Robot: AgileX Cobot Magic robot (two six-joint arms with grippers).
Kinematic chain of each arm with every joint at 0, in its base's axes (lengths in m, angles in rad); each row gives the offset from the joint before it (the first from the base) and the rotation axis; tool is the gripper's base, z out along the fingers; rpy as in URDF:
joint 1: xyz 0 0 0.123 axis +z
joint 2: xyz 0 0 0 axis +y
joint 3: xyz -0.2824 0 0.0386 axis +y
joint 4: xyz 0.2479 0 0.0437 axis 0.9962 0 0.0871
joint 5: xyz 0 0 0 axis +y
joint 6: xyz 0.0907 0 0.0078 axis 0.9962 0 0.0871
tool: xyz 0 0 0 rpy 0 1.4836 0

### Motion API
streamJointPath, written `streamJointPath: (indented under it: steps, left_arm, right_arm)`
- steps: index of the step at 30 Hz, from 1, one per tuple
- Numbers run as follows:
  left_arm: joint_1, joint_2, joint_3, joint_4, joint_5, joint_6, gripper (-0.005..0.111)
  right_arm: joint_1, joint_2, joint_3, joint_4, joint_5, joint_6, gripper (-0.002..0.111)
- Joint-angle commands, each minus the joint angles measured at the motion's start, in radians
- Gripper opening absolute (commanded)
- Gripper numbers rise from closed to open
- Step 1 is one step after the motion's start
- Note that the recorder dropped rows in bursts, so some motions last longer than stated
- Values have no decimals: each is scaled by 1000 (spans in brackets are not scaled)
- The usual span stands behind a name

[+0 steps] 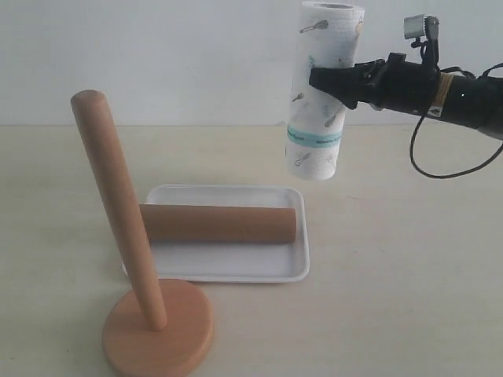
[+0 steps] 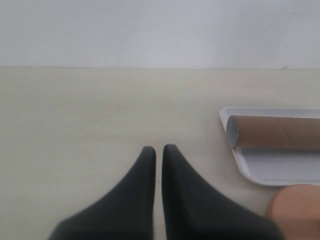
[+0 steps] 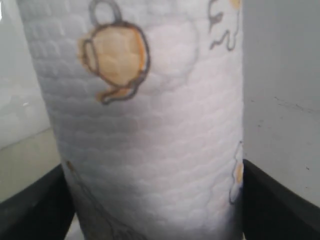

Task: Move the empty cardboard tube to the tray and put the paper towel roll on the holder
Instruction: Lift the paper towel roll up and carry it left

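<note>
The paper towel roll (image 1: 321, 90) hangs upright in the air at the upper right, and my right gripper (image 1: 334, 82) is shut on its side. It fills the right wrist view as a white embossed paper towel roll (image 3: 145, 125) between the two black fingers (image 3: 272, 200). The empty cardboard tube (image 1: 220, 224) lies lengthwise in the white tray (image 1: 228, 269). In front of the tray stands the wooden holder (image 1: 157, 326), its pole leaning left. My left gripper (image 2: 158, 148) is shut and holds nothing, hovering over bare table beside the tray (image 2: 260, 172) and cardboard tube (image 2: 280, 132).
A pale wooden table carries everything, with a white wall behind it. The right arm's black cable (image 1: 440, 169) loops down over the table at the right. The holder's base (image 2: 297, 210) shows at the edge of the left wrist view.
</note>
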Motion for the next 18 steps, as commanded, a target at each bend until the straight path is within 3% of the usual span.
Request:
streamJointPath:
  steps: [1, 13, 18]
  left_arm:
    - [5, -3, 3, -7, -2, 3, 4]
    - [5, -3, 3, -7, -2, 3, 4]
    - [5, -3, 3, -7, -2, 3, 4]
  right_arm:
    - [-3, -104, -5, -135, -43, 35, 0]
    - [-3, -448, -5, -403, -43, 334, 0]
    - [2, -560, 27, -433, -43, 418, 0]
